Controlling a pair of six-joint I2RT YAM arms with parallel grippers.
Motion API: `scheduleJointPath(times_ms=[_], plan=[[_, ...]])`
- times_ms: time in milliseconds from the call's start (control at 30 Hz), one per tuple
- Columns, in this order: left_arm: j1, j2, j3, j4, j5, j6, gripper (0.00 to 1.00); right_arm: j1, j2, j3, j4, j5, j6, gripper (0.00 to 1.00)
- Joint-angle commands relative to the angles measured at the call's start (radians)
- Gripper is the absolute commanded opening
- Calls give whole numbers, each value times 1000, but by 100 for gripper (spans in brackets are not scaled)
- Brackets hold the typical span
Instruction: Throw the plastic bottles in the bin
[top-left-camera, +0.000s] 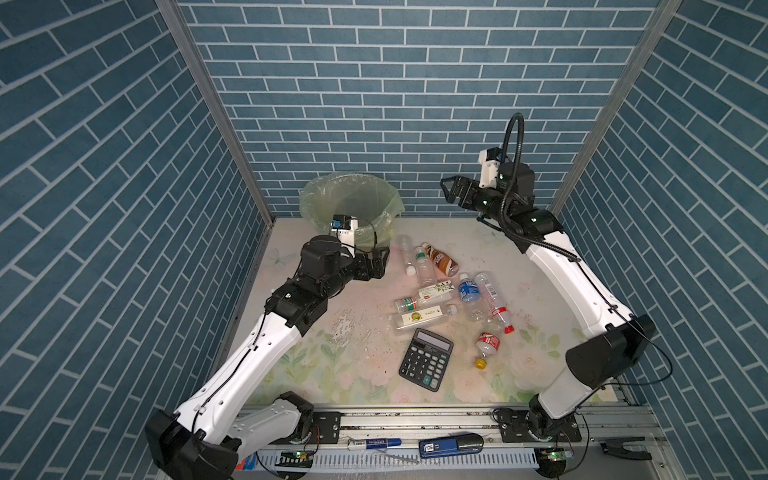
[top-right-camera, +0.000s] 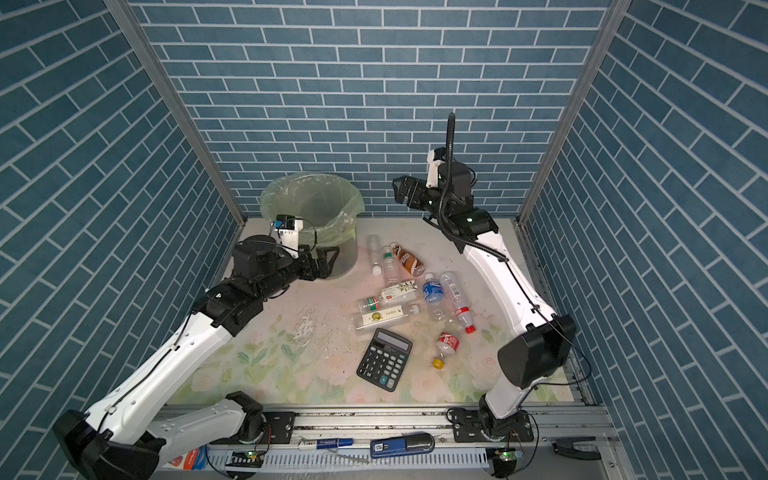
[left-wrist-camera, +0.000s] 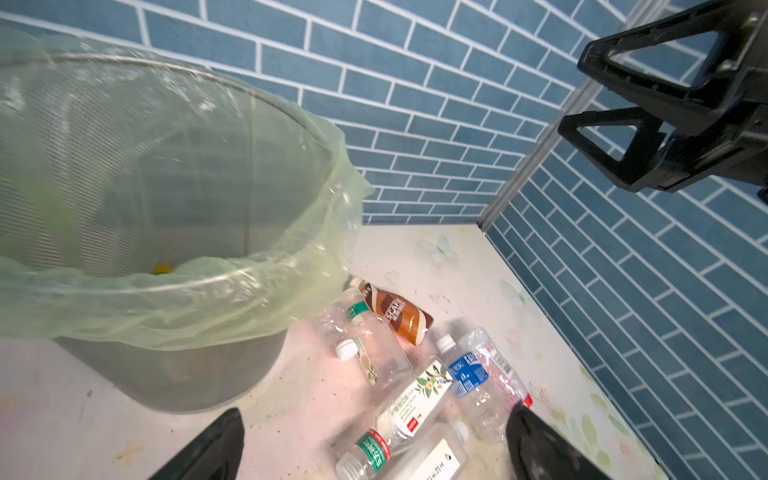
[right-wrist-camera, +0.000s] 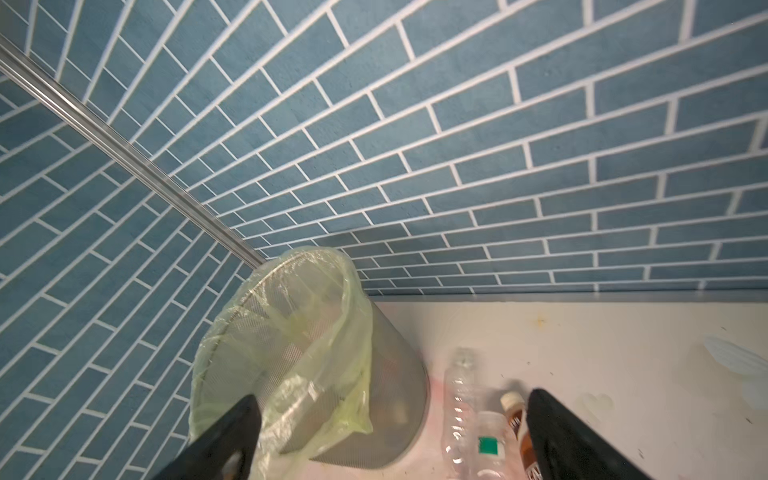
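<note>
The bin (top-left-camera: 351, 195) (top-right-camera: 266, 199), lined with a pale green bag, stands at the back left; its rim (left-wrist-camera: 257, 266) (right-wrist-camera: 232, 328) shows in both wrist views. Several plastic bottles lie to its right: a brown one (top-left-camera: 443, 260) (left-wrist-camera: 395, 311), a blue-labelled one (top-left-camera: 468, 289) (top-right-camera: 433, 289), a white-labelled one (top-left-camera: 419, 316) and a red-labelled one (top-left-camera: 487, 343) set apart. My left gripper (top-left-camera: 380, 259) (left-wrist-camera: 376, 415) hangs open and empty by the bin's front. My right gripper (top-left-camera: 446, 189) (right-wrist-camera: 392, 397) is open and empty, raised to the right of the bin.
A black calculator (top-left-camera: 426, 359) (top-right-camera: 384, 359) lies in front of the bottles. Blue brick walls close in the left, back and right. Pens and a blue device (top-left-camera: 451, 444) sit on the front rail. A small yellow thing (left-wrist-camera: 163, 269) shows inside the bin.
</note>
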Motion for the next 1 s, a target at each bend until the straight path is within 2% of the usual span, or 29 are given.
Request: scheduleJointPath(times_ms=[0,267,367,500,800,967], plan=[[-57,32,-14,1,-40,27,99,-16,-136,-167,23,59,-59,99],[-185,148,-43,39,-137,6,99,-32,-336,-474,-77,107,-110,99],[-218,171,-84,93,-142,-24,99,-33,-373,-555,-133,105,-117,99],[-253,195,-134,137,-150,-38,99,-32,-422,-685,-122,81,-96,99],[-285,273,-140,-35,-133,-11,99,-32,-430,-814,-62,-19,-55,99],[-305,303,-205,12,-98,51,99,-32,-431,-840,-60,-49,-52,99]])
